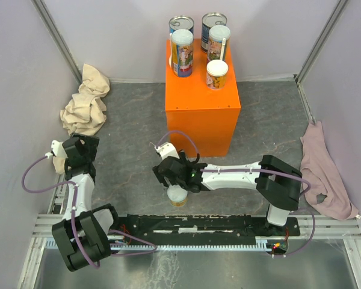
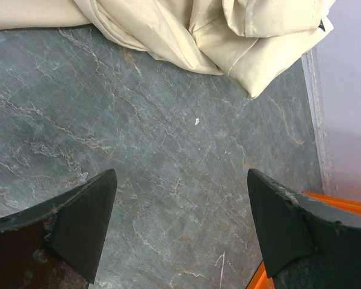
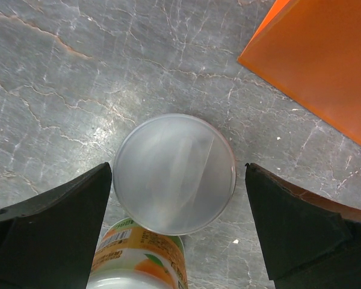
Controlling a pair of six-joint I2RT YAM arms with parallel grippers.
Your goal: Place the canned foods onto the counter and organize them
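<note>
Right claw (image 3: 175,180) is spread wide, gripping nothing, straddling the orange-labelled can with the pale plastic lid (image 3: 174,174). That can stands on the grey marbled table (image 3: 60,72), lower centre of the overhead view. I count five cans (image 1: 182,53) already atop the bright orange box (image 1: 201,108), upper centre. Left claw (image 2: 180,229) is open too, empty, near the crumpled beige cloth (image 2: 168,30). Nearly done, I'd say, just this straggler left.

From overhead, the right arm (image 1: 228,176) hides little of the orange-labelled, pale-lidded can (image 1: 178,198) beneath it. Two blue-labelled steel tins (image 1: 181,24) sit half-masked behind colourful front cans (image 1: 182,54), labels too small to read. Left wrist view crops the crumpled beige cloth (image 2: 228,36).
</note>
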